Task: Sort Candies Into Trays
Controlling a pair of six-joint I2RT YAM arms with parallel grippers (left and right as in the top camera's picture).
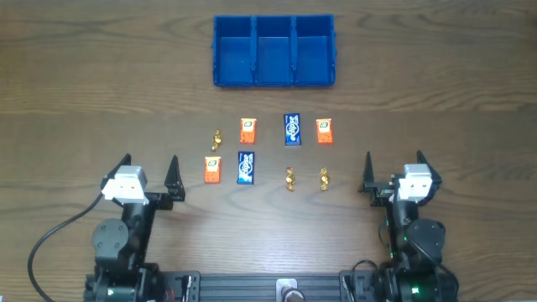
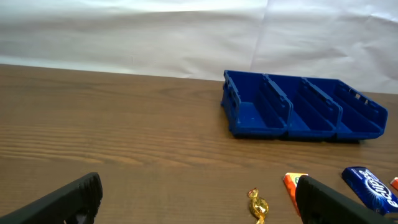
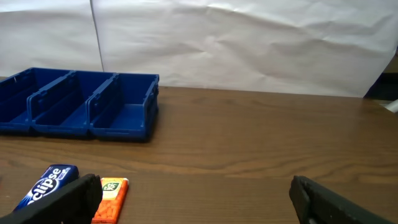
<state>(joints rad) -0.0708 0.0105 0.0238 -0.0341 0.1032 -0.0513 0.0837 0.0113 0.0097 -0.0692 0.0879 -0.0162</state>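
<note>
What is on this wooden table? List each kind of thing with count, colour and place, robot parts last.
Plastic three-compartment tray: one, blue, far centre, compartments empty.
Small candy boxes: three, orange, two in far row, one at near row's left end.
Flat candy packets: two, blue, one in each row.
Foil-wrapped candies: three, gold, one at far row's left end, two at near row's right.
Wooden table: one, brown, beneath everything.
Left gripper: one, black, open, near left.
Right gripper: one, black, open, near right.

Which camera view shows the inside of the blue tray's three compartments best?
The top view: it looks straight down into the blue tray, so all three floors show. Both wrist views see the tray at a slant, walls hiding part of the floors.
</note>
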